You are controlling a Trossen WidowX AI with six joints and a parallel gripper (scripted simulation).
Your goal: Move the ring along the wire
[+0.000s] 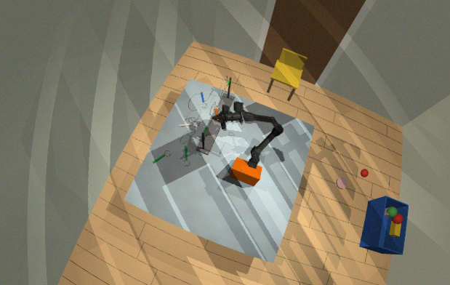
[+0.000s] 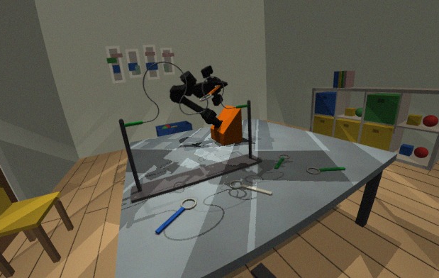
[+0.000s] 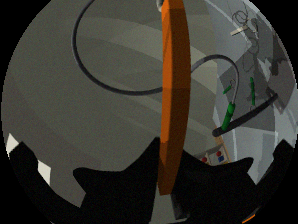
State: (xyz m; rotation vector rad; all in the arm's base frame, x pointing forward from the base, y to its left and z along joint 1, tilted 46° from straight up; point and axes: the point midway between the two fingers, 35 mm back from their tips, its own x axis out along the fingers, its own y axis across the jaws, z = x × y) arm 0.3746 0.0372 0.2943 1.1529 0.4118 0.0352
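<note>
My gripper (image 1: 217, 117) (image 2: 219, 86) (image 3: 160, 141) is shut on the orange handle (image 2: 213, 90) (image 3: 176, 75), among the wire's middle bends. The pale ring (image 2: 205, 97) is at the handle's far end, by the left side of the wire's right-hand loop in the exterior view; only its edge shows in the wrist view, so its clearance from the grey wire (image 2: 144, 83) (image 3: 75, 45) cannot be told. One green part (image 2: 243, 106) (image 3: 228, 117) (image 1: 205, 129) joins the right post (image 2: 249, 131); the other green part (image 2: 133, 123) joins the left post (image 2: 130, 159).
The dark base bar (image 2: 199, 178) carries both posts. Loose rings with a blue handle (image 2: 171, 220), a white handle (image 2: 257, 189) and green handles (image 2: 332, 169) (image 2: 279, 163) lie on the table. The orange block (image 1: 246, 172) (image 2: 229, 124) is under the arm's base.
</note>
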